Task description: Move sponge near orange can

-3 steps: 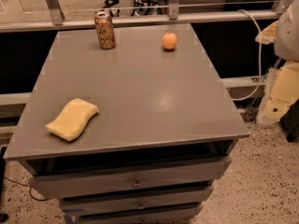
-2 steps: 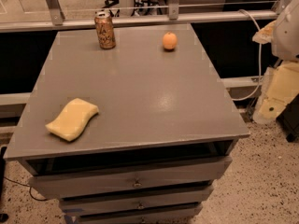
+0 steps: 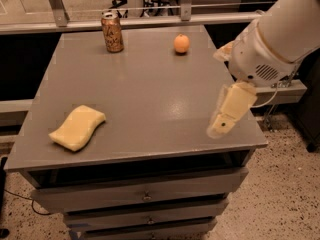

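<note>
Pale-yellow, wavy-sided foam sponge flat, front-left on the grey table — well apart from the upright orange-brown drink can at the far edge — pale gripper poised over the front-right edge, open and empty, likely readying a reach.

From my seat I see the arm as a thick, smooth white cylinder, matte and unmarked. A narrow tan band rings it where it meets a rounded white housing. That housing carries an oval vent grille of fine dark slits. Below it hangs the tool, over the right front corner of the counter. It is pale yellow, blocky and tapering, made of two jointed sections. I can make out a small dark dot near its lower end. A second pale yellow piece peeks out behind the housing, on the side farther from that counter corner.
</note>
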Motion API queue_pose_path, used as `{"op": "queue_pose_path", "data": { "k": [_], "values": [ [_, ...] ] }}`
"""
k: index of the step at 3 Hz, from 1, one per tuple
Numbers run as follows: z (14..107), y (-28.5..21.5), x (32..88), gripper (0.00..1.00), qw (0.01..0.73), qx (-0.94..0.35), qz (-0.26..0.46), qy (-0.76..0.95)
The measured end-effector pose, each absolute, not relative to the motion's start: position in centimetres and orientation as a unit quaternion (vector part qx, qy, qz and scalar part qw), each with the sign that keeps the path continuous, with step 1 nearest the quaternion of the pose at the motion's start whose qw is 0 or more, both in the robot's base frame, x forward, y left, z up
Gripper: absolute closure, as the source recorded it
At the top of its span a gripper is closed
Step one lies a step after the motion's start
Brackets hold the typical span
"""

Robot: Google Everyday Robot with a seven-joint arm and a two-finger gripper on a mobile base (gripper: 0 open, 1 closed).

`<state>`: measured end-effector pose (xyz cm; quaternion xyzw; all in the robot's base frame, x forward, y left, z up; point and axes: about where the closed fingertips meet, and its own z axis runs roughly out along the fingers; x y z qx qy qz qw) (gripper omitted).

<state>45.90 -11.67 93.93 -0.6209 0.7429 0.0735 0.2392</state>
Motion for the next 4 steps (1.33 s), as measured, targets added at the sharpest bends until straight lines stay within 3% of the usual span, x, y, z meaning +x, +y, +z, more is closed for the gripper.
{"op": "queue_pose_path", "data": {
  "k": [2,4],
  "values": [
    [92.1,2.1,45.8,0.00,0.319,-0.626,0.225,0.675],
    [89.0,13.0,46.5,0.00,0.374,-0.647,0.295,0.595]
  ]
}}
